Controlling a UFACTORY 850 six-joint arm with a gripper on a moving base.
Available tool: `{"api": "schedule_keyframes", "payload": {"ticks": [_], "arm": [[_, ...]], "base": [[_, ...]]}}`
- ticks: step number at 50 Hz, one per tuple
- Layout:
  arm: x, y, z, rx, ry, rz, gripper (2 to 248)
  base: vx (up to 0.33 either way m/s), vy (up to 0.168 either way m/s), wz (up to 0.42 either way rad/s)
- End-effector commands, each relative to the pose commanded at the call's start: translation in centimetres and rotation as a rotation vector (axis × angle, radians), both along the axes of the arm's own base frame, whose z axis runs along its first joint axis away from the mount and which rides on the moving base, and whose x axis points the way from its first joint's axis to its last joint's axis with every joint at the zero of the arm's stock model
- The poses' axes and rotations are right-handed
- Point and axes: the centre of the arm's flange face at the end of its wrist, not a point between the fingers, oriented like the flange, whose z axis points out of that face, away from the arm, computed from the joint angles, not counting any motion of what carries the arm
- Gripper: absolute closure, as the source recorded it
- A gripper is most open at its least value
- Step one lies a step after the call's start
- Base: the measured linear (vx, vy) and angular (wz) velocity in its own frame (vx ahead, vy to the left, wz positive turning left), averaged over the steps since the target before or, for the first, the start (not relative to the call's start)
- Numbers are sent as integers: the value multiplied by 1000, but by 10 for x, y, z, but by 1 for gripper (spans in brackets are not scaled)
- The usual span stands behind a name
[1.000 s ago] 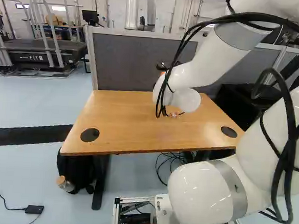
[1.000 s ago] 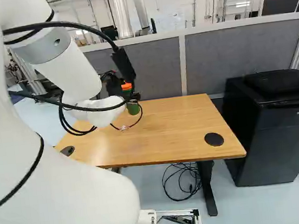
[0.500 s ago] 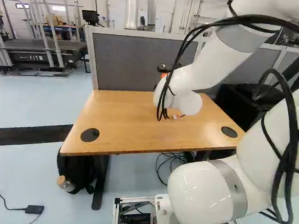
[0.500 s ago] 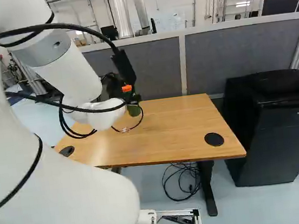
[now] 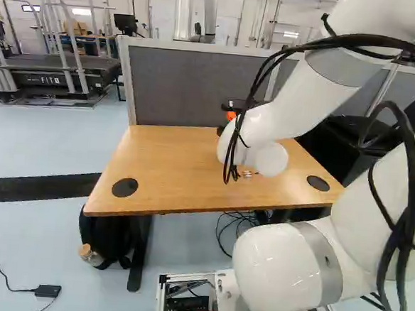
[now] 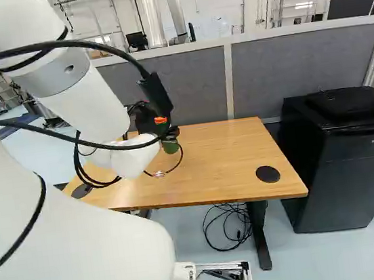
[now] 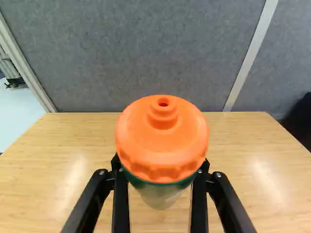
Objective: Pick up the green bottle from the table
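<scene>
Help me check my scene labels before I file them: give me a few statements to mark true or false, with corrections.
1. The gripper is shut on the green bottle. True.
2. The bottle's cap is blue. False: it is orange.
3. Loose cables lie on the floor beneath the table. True.
4. In the right base view, the black cabinet stands left of the table. False: it stands to the right.
5. A grey partition stands behind the table. True.
</scene>
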Motion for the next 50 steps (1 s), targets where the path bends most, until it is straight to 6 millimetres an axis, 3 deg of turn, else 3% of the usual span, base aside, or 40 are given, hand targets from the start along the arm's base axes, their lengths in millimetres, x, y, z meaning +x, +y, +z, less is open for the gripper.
{"api": "schedule_keyframes", "payload": {"ticks": [24, 50], "arm": [[-29, -7, -19, -15, 6, 2, 248], [-36, -8, -24, -18, 7, 3, 248]], "base": [[0, 0, 0], [0, 0, 0]]}}
